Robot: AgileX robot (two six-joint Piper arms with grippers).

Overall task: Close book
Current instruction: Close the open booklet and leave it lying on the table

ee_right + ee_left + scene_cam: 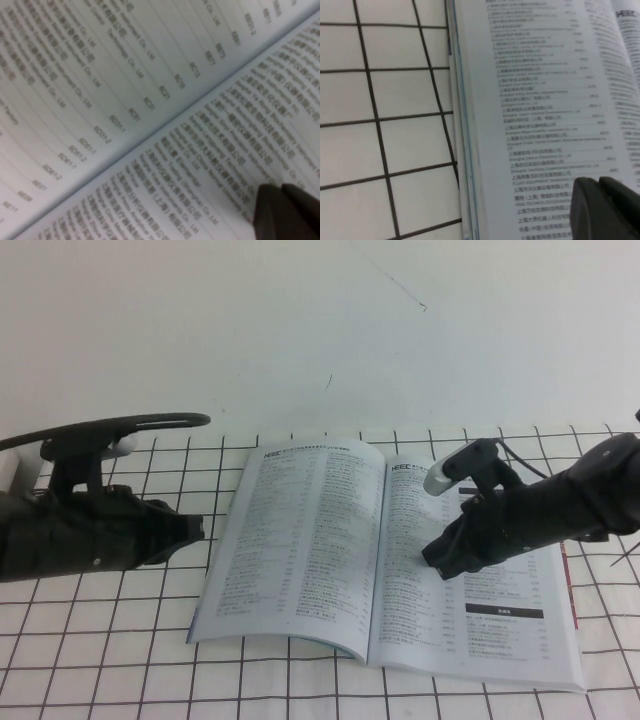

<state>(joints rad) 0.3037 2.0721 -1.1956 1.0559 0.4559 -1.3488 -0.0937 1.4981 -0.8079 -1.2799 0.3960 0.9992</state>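
An open book (310, 540) lies flat on the gridded table, both pages covered in lines of printed text. My left gripper (198, 530) is raised above the table beside the book's left edge, shut and holding nothing; in the left wrist view its dark fingertips (600, 192) show in front of the left page (535, 110). My right gripper (436, 560) is down over the right page (480, 610), a little right of the spine, also shut and empty. In the right wrist view its fingertips (280, 200) are right at the printed page (210, 150); whether they touch it I cannot tell.
The table is covered in a white cloth with a black grid (100, 640). A plain white wall (300, 330) rises behind. A red cover edge (571, 585) shows at the book's right side. A white object (18, 472) sits at the far left behind the left arm.
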